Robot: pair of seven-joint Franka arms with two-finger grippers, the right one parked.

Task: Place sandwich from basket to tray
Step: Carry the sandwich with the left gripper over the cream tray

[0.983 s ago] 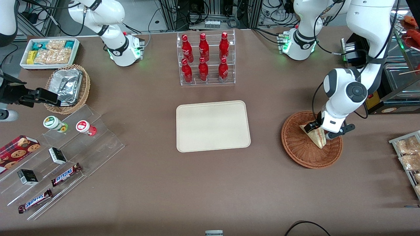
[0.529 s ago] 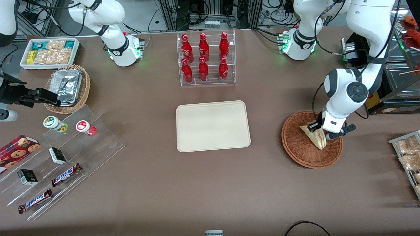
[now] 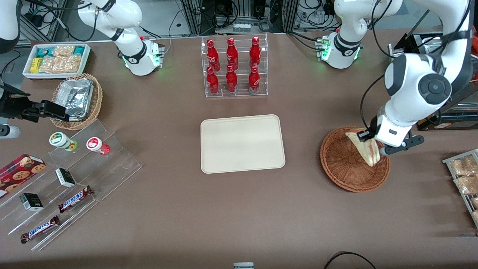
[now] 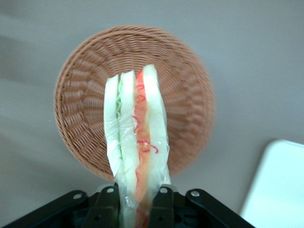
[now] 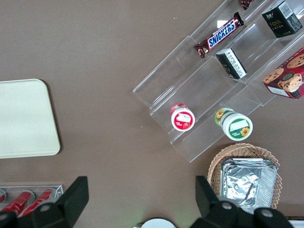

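Above the basket (image 3: 349, 164), my gripper (image 4: 137, 202) pinches the sandwich (image 4: 136, 142) between its fingers, lifted clear of the weave, with the tray (image 3: 242, 143) well apart.

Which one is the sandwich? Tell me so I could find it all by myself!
Look at the round reddish-brown basket at the working arm's end of the table, sideways from the cream tray. Just above it, the robot's hand pinches the sandwich. It is the only triangular wedge here: pale bread with red and green filling along its cut edge.
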